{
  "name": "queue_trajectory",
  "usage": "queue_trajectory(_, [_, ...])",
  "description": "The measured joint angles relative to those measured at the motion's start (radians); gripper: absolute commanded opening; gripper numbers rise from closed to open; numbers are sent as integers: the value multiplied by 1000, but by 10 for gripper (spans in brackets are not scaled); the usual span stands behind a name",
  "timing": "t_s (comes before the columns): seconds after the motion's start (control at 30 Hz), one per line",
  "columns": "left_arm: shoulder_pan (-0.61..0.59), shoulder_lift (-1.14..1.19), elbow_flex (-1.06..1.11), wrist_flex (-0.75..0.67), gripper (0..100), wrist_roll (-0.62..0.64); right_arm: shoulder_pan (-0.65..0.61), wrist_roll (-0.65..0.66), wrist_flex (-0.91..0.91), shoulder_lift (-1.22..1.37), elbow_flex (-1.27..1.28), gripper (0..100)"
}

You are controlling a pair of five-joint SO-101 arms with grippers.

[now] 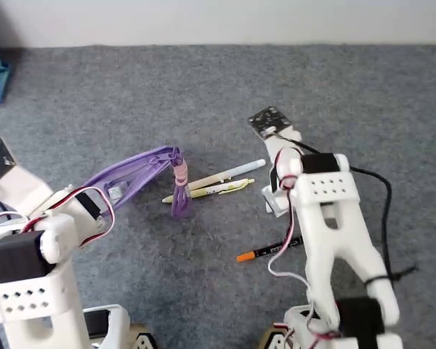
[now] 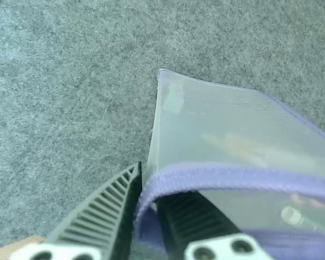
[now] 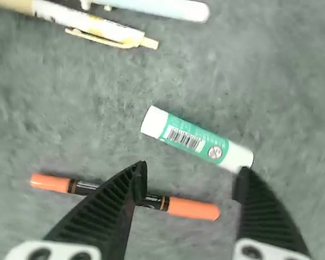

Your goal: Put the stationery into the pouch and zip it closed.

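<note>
Hanging open over the grey bench (image 3: 271, 65), the right claw (image 3: 190, 169) frames the orange-tipped black marker (image 3: 189, 207), white-and-green glue stick (image 3: 196, 143) just beyond its tips, while the left claw (image 2: 149, 189) pinches the clear purple-edged pouch (image 2: 233, 135) by its rim.

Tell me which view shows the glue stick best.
The right wrist view: the glue stick lies whole beyond the open right gripper. In the high view the right arm covers that spot; the left wrist view faces the pouch.

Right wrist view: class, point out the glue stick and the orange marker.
glue stick (image 3: 197, 143), right wrist view, on its green label.
orange marker (image 3: 192, 208), right wrist view, on its orange end.
</note>
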Motion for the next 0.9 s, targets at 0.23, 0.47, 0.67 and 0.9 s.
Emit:
queue_trajectory(0.23, [0, 0, 0, 0, 11, 0, 0, 224, 0, 140, -26, 275])
queue_trajectory(0.47, [0, 0, 0, 0, 11, 0, -11, 285, -41, 239, -26, 274])
queue_trajectory(0.67, [0, 0, 0, 0, 11, 0, -14, 292, -140, 379, -58, 61])
queue_trajectory(0.9, [0, 0, 0, 0, 11, 0, 2, 290, -103, 384, -155, 7])
